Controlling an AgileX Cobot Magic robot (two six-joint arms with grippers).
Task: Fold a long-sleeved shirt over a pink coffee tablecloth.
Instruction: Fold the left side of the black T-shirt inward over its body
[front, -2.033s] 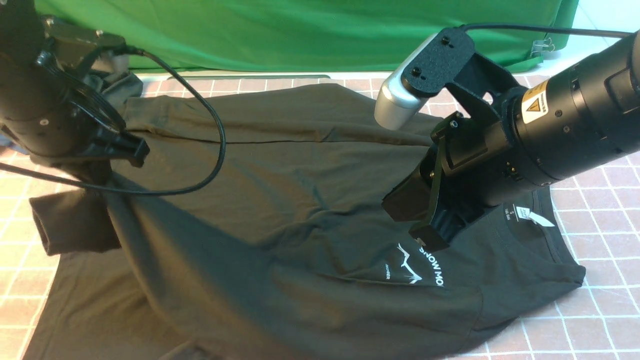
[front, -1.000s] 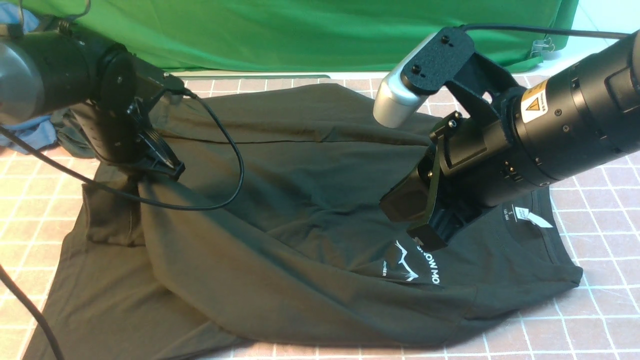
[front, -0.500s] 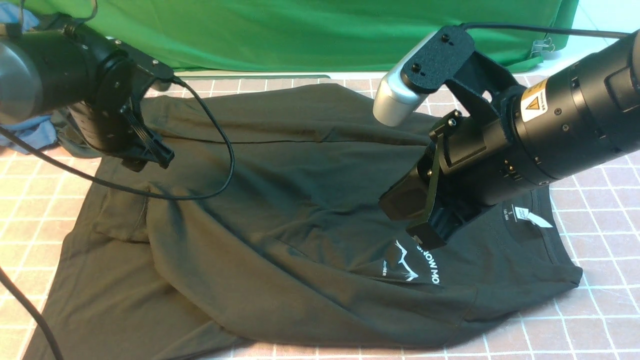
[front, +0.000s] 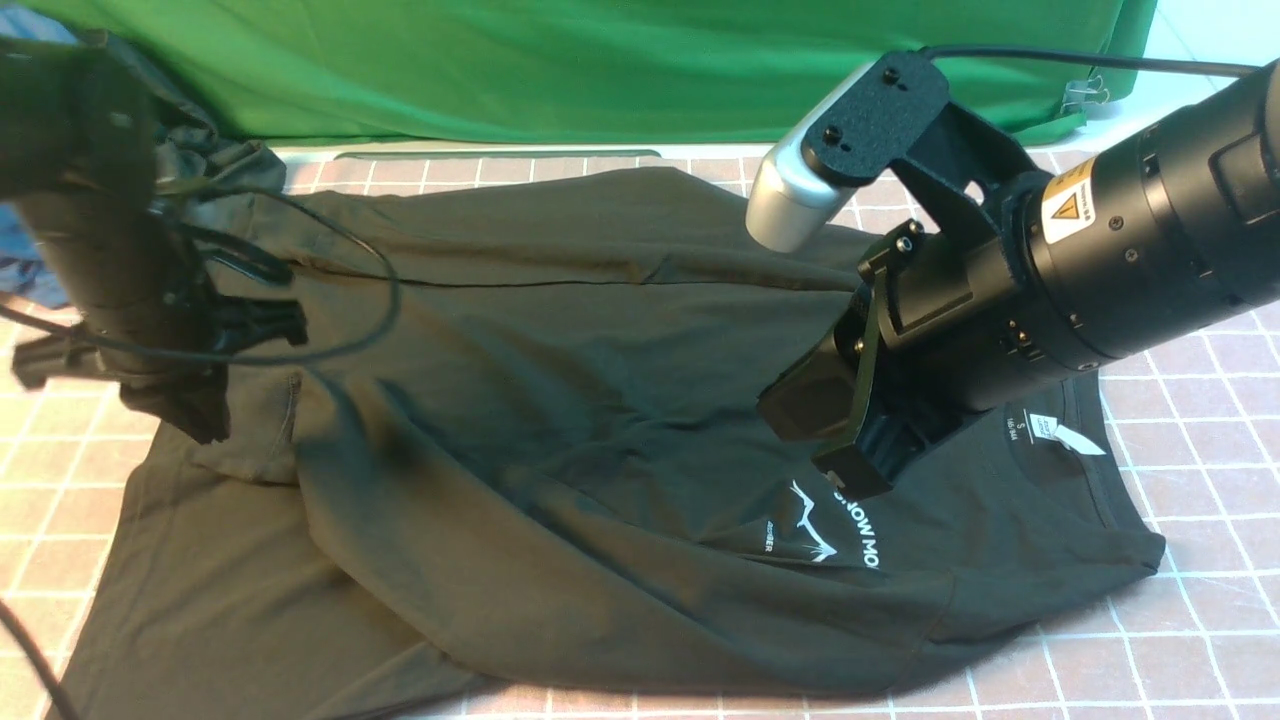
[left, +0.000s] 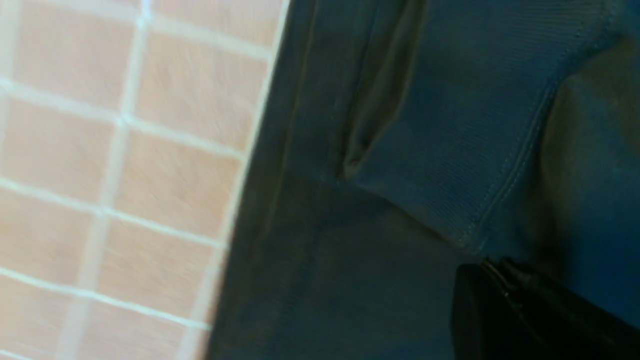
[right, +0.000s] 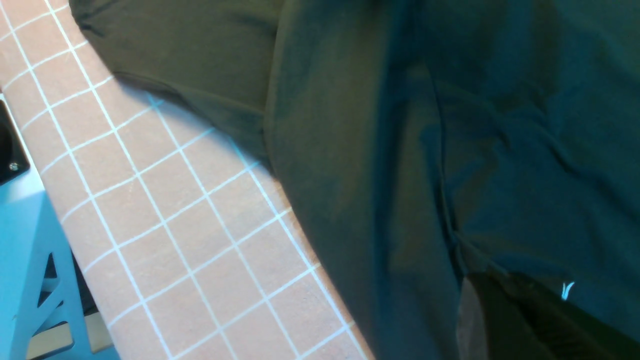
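The black long-sleeved shirt (front: 600, 400) lies spread on the pink coffee tablecloth (front: 1200, 560), collar to the right, with its white print (front: 830, 530) and neck label (front: 1065, 432) showing. A sleeve is laid across the body, its cuff (front: 250, 440) at the left. My left gripper (front: 190, 415) hangs blurred just above that cuff. In the left wrist view the left gripper (left: 487, 264) is shut, its tips beside the ribbed cuff (left: 450, 150). My right gripper (front: 850, 480) is raised off the table by the print; in the right wrist view the right gripper (right: 472, 282) is shut on a ridge of shirt (right: 350, 150) fabric.
A bright green cloth (front: 600, 60) hangs along the back. A dark grey-green garment (front: 215, 160) bunched with a blue one (front: 15, 260) lies at the back left behind my left arm. The tablecloth's front edge and a pale frame (right: 30, 250) show in the right wrist view.
My left gripper lowered the sleeve onto the shirt, opened, let it go and shut again. That arm has since swung left and down. The right arm stayed put.
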